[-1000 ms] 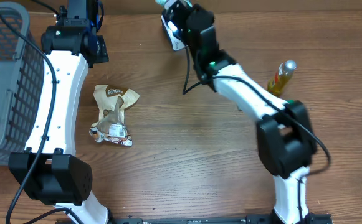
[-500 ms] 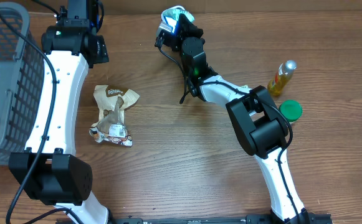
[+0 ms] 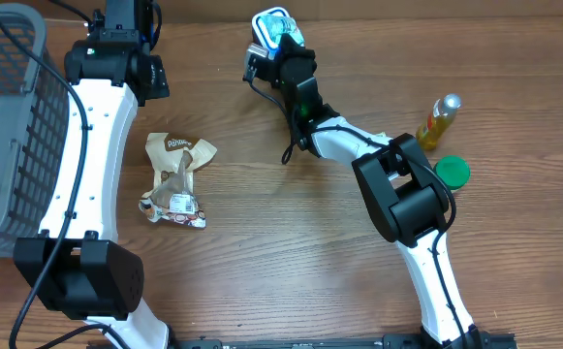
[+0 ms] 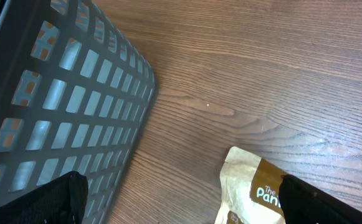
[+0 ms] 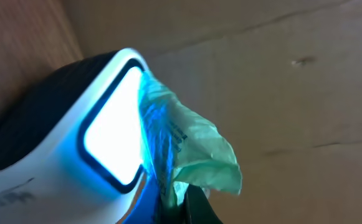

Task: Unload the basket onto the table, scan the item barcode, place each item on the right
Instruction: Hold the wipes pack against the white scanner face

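Scanner (image 5: 56, 174) glows blue at the worktop's (image 3: 291, 242) far edge. A green packet (image 5: 193, 146) lies against its lit window, pinched in the clenched right claw (image 5: 192, 210). Well left of the scanner, the left claw (image 4: 181, 186) hangs released beside a grey basket (image 3: 10, 126). A crumpled paper bag (image 3: 176, 179) lies nearer, left of the scanner. To the scanner's right stands a bottle (image 3: 438, 121) of yellow liquid, with a green lid (image 3: 452, 172) beside it.

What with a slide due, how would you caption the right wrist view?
Right pincer holds a pale green packet up to the glowing scanner, with a brown wall behind.
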Tool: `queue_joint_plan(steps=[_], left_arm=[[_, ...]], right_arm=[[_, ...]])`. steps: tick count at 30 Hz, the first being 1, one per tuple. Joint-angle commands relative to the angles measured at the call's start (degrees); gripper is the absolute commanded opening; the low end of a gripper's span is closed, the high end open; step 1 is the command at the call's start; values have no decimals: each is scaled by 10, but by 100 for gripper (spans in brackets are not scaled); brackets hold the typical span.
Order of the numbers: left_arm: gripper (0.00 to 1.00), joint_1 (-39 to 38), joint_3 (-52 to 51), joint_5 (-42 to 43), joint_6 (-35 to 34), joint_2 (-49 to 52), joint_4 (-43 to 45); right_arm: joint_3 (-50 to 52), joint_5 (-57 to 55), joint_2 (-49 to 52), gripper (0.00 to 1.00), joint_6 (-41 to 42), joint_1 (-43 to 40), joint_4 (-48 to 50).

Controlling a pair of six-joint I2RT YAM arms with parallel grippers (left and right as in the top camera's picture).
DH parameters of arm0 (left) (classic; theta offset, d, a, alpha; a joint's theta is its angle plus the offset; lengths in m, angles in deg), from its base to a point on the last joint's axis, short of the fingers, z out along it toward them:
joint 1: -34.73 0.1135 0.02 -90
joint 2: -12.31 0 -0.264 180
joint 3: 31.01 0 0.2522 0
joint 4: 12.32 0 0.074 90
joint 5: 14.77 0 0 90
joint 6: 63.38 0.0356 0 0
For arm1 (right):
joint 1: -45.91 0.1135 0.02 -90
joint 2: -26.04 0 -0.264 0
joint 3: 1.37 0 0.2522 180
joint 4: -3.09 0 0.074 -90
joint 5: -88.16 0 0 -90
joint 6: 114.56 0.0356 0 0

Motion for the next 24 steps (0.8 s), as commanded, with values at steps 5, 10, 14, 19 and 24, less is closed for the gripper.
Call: queue_joint_plan(steps=[5, 10, 14, 19, 24], left_arm=[[100, -3, 9, -7, 5, -11, 1], [100, -3, 9, -7, 5, -11, 1], [100, -3, 9, -7, 5, -11, 1], [100, -3, 9, -7, 5, -11, 1], [99, -3, 9, -7, 5, -11, 1]], right_arm=[[-8, -14, 2, 4, 3, 19, -9], [-8, -19, 1, 4, 3, 29, -9], [-8, -21, -17, 4, 3, 33, -14], [-8, -21, -77, 4, 72, 37, -102], [-8, -20, -175, 4, 156, 37, -224]])
